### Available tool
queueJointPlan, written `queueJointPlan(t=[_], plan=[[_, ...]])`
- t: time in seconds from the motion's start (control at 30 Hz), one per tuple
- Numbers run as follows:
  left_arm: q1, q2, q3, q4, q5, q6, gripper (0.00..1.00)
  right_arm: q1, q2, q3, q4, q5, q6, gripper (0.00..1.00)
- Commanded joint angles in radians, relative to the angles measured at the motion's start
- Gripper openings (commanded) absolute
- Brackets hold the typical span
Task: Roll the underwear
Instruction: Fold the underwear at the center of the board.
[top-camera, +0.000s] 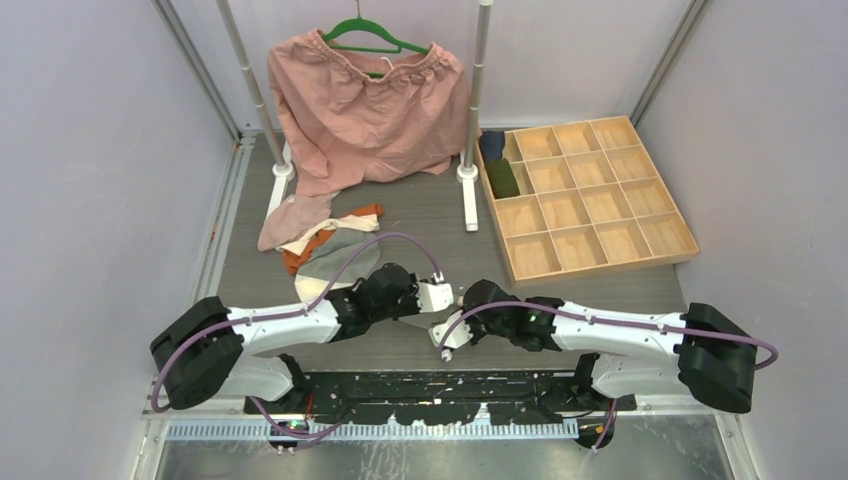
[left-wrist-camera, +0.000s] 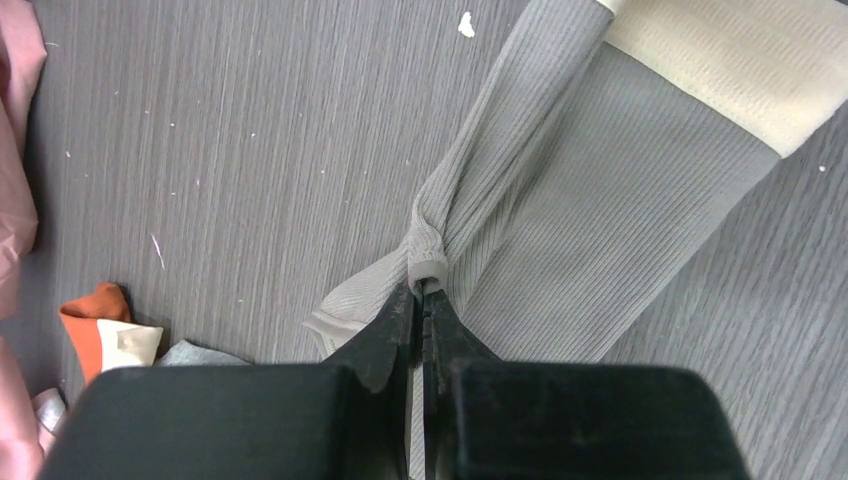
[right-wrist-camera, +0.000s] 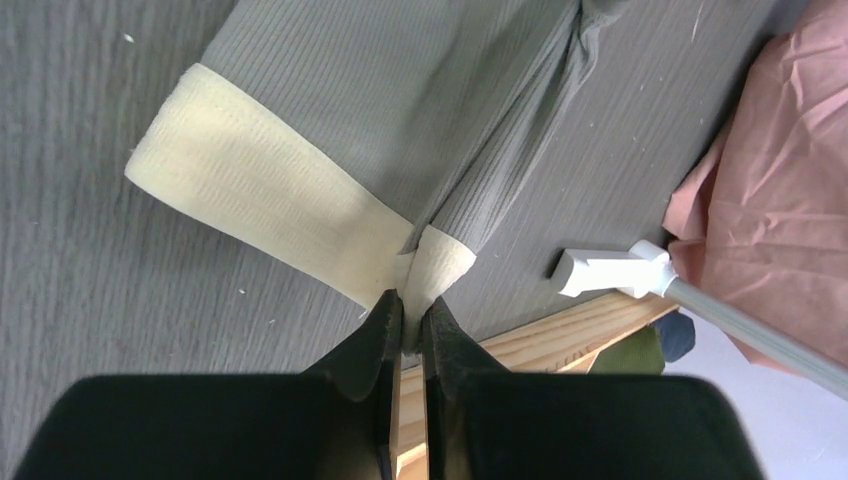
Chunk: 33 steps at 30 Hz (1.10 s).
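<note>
Dark wood-grain tabletop (left-wrist-camera: 200, 120) lay under the grey ribbed underwear (left-wrist-camera: 620, 200), spread ahead of both sets of jaws, the left gripper (left-wrist-camera: 425, 295) pinched shut on its bunched grey edge and the right gripper (right-wrist-camera: 408, 308) on its cream waistband (right-wrist-camera: 270, 200), likely to pull it flat for rolling.

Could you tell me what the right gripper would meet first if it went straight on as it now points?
The right gripper, shut on the cream waistband, would push straight into the grey underwear it holds; that cloth runs to the edge of its wrist view, so what follows is unclear.
</note>
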Motion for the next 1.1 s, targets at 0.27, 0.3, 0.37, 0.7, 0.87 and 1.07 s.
queueJointPlan(t=[0.27,0.3,0.37,0.7,0.87,1.07], plan=[[0.083,-0.001,0.023,0.037,-0.128,-0.042,0.01,-0.195,-0.004,0.094,0.002,0.123,-0.17,0.01],[0.093,-0.003,0.021,0.043,-0.123,-0.043,0.01,-0.2,0.0,0.099,0.0,0.115,-0.183,0.01],[0.101,-0.006,0.017,0.054,-0.116,-0.041,0.01,-0.196,0.01,0.102,-0.01,0.104,-0.193,0.01],[0.102,-0.047,-0.015,0.032,-0.114,-0.065,0.01,-0.067,-0.03,-0.035,0.094,0.188,-0.156,0.01],[0.101,-0.049,-0.012,-0.001,-0.113,-0.072,0.0,0.015,-0.015,-0.062,0.095,0.23,-0.091,0.01],[0.076,-0.04,-0.002,-0.03,-0.121,-0.07,0.0,0.058,0.061,-0.065,0.133,0.239,-0.027,0.01]])
